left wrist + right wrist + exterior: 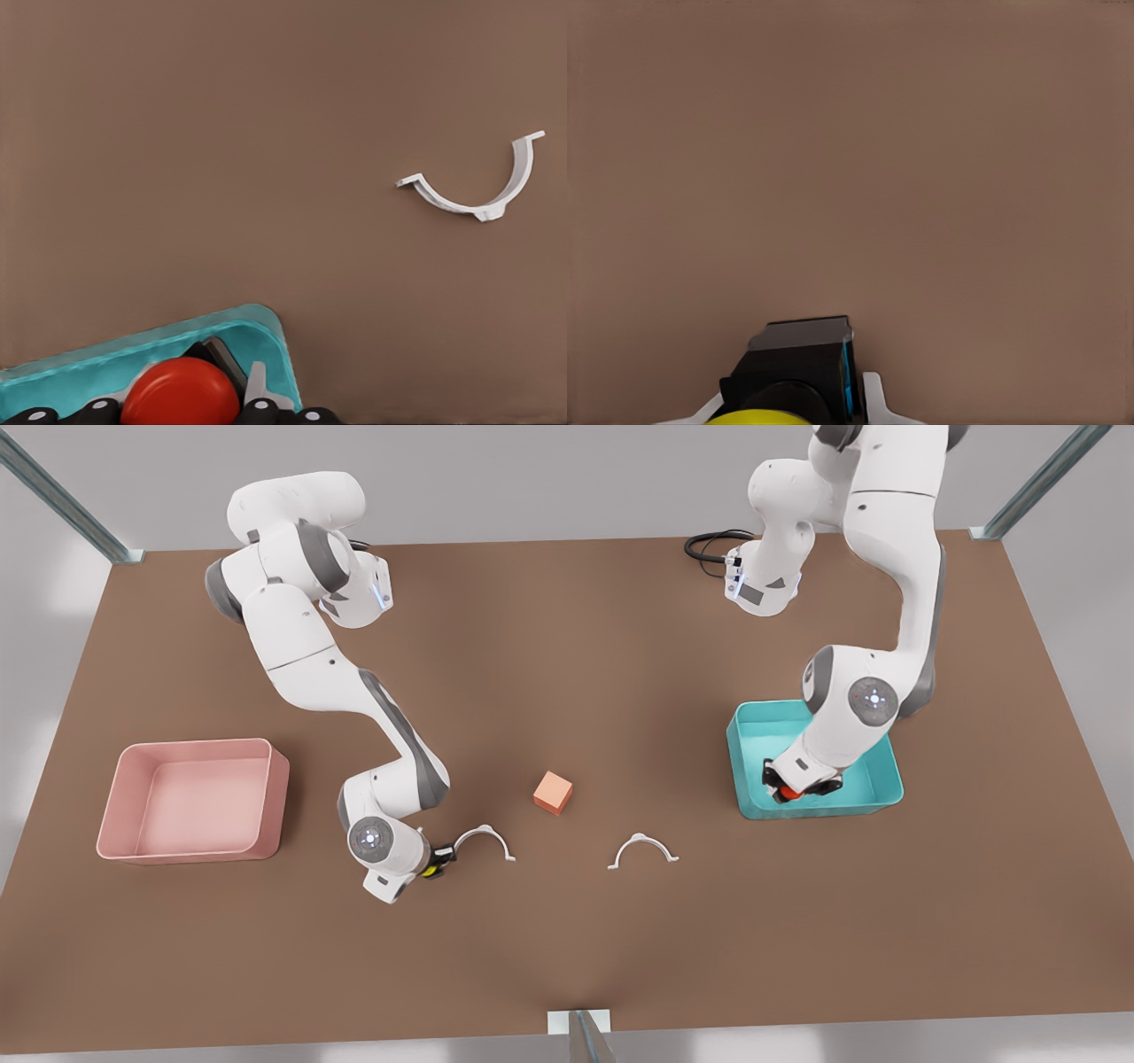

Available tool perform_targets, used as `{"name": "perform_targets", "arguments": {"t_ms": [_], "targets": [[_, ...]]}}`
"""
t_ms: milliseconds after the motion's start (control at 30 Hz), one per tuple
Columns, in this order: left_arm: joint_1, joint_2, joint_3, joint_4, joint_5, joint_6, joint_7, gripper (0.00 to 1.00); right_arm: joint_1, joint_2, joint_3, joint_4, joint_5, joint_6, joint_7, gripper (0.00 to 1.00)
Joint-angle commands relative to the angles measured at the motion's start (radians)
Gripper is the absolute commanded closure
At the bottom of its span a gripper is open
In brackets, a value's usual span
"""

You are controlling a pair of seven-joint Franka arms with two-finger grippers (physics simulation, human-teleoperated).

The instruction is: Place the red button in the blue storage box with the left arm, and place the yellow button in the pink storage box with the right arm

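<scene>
1. Red button (pixel 791 792) sits low in the blue storage box (pixel 873 793), right of centre in the front view, pinched in the left gripper (pixel 800 786). Left wrist view shows the red cap (pixel 181 395) between dark fingers (pixel 262 409), box corner (pixel 266 332) just past it.
2. Yellow button (pixel 431 871) is lower centre-left in the front view, at table height, clamped in the right gripper (pixel 438 863). Right wrist view: yellow cap (pixel 769 417) over its black body (pixel 799 359).
3. Pink storage box (pixel 266 797) is well apart, at the front view's left; nothing in it.
4. My read on handling: both buttons are tiny, light and rigid. The domed cap looks slick, so I'd grip the squared black body.
5. Clutter: one white clip (pixel 484 839) touching or just beside the right gripper, another white clip (pixel 642 851) and an orange-pink cube (pixel 553 792) mid-table.
</scene>
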Motion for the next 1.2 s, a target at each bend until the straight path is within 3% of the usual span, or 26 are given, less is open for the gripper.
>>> {"name": "perform_targets", "arguments": {"t_ms": [0, 100, 133, 233, 367, 400, 433, 467, 667, 700, 767, 833, 1000, 1067, 1100, 1167], "targets": [[0.002, -0.056, 0.044, -0.066, -0.006, -0.092, 0.141, 0.52, 0.002, -0.022, 0.000, 0.004, -0.004, -0.002, -0.008, 0.46], [0.002, -0.107, 0.092, -0.175, -0.004, -0.092, 0.173, 0.52, -0.021, -0.107, -0.001, -0.002, -0.005, -0.013, -0.008, 0.46], [0.002, -0.096, 0.104, -0.184, -0.004, -0.092, 0.175, 0.52, -0.048, -0.151, 0.000, -0.005, -0.005, -0.077, -0.008, 0.52], [0.000, 0.004, 0.105, -0.183, -0.004, -0.054, 0.173, 0.51, -0.126, -0.301, 0.000, -0.100, -0.005, -0.188, -0.054, 0.51], [0.002, 0.099, 0.105, -0.183, -0.006, 0.000, 0.172, 0.51, -0.246, -0.373, 0.000, -0.163, -0.007, -0.252, -0.190, 0.51], [0.017, 0.111, 0.105, -0.183, -0.006, 0.011, 0.172, 0.48, -0.269, -0.386, 0.000, -0.175, -0.007, -0.257, -0.226, 0.51], [0.019, 0.117, 0.104, -0.181, -0.007, 0.014, 0.172, 0.31, -0.298, -0.416, 0.000, -0.212, -0.015, -0.257, -0.261, 0.51], [0.019, 0.116, 0.104, -0.181, -0.007, 0.014, 0.172, 0.00, -0.330, -0.436, 0.000, -0.235, -0.024, -0.257, -0.304, 0.51], [0.017, 0.045, 0.104, -0.180, -0.007, -0.004, 0.170, 0.00, -0.482, -0.458, -0.009, -0.243, -0.024, -0.292, -0.526, 0.51], [0.016, 0.018, 0.104, -0.125, -0.007, -0.045, 0.161, 0.00, -0.508, -0.452, -0.012, -0.243, -0.025, -0.300, -0.543, 0.51], [0.011, 0.030, 0.099, 0.165, -0.007, -0.443, 0.124, 0.00, -0.565, -0.444, -0.012, -0.249, -0.024, -0.300, -0.609, 0.51], [0.000, 0.036, 0.099, 0.395, -0.006, -0.662, 0.090, 0.00, -0.608, -0.444, -0.010, -0.283, -0.024, -0.302, -0.655, 0.51], [0.007, 0.071, 0.085, 0.708, 0.003, -0.698, 0.090, 0.00, -0.685, -0.403, -0.004, -0.329, -0.024, -0.283, -0.695, 0.48], [0.007, 0.078, 0.079, 0.725, 0.003, -0.684, 0.093, 0.00, -0.688, -0.357, -0.009, -0.318, -0.031, -0.263, -0.694, 0.35], [0.007, 0.074, 0.079, 0.728, 0.003, -0.684, 0.098, 0.00, -0.689, -0.352, -0.010, -0.318, -0.031, -0.256, -0.691, 0.06], [0.008, 0.073, 0.079, 0.728, 0.003, -0.685, 0.101, 0.00, -0.691, -0.344, -0.015, -0.304, -0.038, -0.260, -0.692, 0.00]]}}
